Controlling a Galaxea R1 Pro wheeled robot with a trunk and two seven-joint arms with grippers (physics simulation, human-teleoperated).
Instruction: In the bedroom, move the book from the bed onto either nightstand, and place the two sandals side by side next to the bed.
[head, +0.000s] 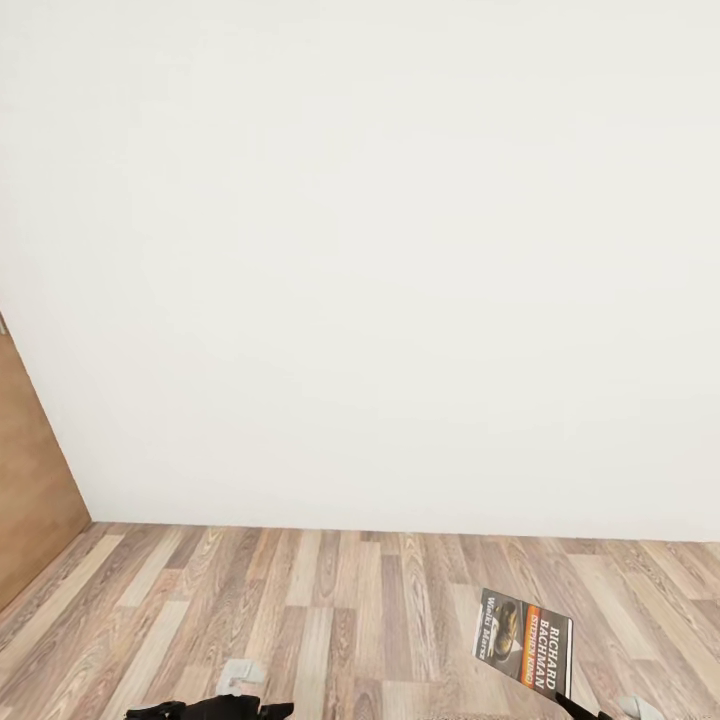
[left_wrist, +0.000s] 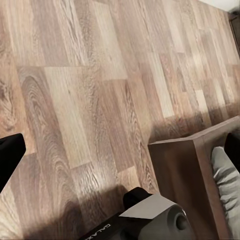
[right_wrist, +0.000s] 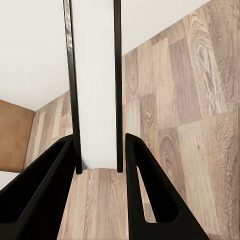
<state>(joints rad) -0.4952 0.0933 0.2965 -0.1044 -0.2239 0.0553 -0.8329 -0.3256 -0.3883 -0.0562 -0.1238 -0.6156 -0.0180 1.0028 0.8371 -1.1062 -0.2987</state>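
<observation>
Head view: a plain white wall (head: 360, 250) fills most of the frame, meeting a light wood-plank floor (head: 330, 620) below. A brown wooden panel (head: 30, 480) stands at the far left. The book (head: 523, 640) is held off the floor at the near right, cover facing the camera. The right gripper (head: 585, 708) grips its lower corner at the frame's bottom edge. Part of the left gripper (head: 210, 710) shows at the bottom edge; its state cannot be told.

Left wrist view: floor planks, the bed (left_wrist: 192, 175) frame's dark brown corner and a strip of pale mattress.

Right wrist view: the right gripper's two black fingers (right_wrist: 150, 200) pinch the book (right_wrist: 95, 85) edge-on between them.
</observation>
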